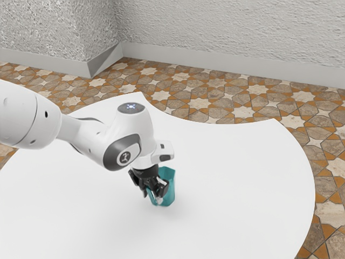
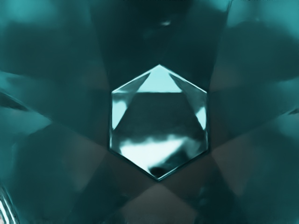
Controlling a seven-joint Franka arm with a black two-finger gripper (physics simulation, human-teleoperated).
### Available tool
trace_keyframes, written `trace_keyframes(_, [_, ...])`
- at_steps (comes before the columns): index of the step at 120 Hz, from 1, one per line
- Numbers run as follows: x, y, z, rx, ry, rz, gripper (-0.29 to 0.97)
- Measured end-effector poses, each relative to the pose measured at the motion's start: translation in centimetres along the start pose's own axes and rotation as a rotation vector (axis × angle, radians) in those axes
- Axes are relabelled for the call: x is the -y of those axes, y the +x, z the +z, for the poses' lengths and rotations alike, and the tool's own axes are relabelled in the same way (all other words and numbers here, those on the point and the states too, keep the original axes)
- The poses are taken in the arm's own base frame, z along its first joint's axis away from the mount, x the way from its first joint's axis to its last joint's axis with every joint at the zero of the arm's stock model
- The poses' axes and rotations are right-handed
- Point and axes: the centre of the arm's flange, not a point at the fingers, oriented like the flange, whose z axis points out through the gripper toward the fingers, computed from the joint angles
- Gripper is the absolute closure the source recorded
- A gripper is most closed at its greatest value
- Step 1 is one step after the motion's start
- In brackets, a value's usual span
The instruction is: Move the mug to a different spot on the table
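A teal faceted mug [image 1: 168, 188] stands near the middle of the round white table [image 1: 242, 178], leaning slightly. My black gripper [image 1: 156, 190] comes down on its side toward the exterior view's left. The fingers [image 1: 161, 189] stand close together and pinch the mug's wall from two sides. In the wrist view I look straight down into the mug [image 2: 70, 93], at its glossy teal inner walls and its hexagonal bottom [image 2: 159, 123]. A faint shadow lies on the table right under the mug.
The white table's curved edge [image 1: 302, 162] runs along the exterior view's right, with patterned tile floor [image 1: 226, 97] beyond it and grey walls at the back. My white arm [image 1: 81, 135] reaches in from the exterior view's left.
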Motion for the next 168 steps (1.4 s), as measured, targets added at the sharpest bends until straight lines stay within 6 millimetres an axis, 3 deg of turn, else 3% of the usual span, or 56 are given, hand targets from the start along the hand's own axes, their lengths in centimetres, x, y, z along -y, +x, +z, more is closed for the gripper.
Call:
trace_keyframes(28, [-0.1,0.5,-0.6,-0.026,0.004,0.012,0.54])
trace_keyframes(69, [0.0,1.2,-4.9,-0.117,0.055,0.065,0.57])
trace_keyframes(79, [1.5,1.0,-6.4,-0.126,0.073,0.053,0.59])
trace_keyframes(87, [3.5,0.3,-6.5,-0.105,0.089,0.027,0.58])
trace_keyframes(112, [9.4,-2.5,-4.2,-0.016,0.108,-0.075,0.58])
trace_keyframes(131, [11.8,-3.7,-2.6,0.016,0.114,-0.123,0.59])
trace_keyframes(150, [10.9,-3.7,-2.5,0.008,0.113,-0.108,0.57])
trace_keyframes(168, [8.0,-3.6,-2.2,0.007,0.097,-0.049,0.33])
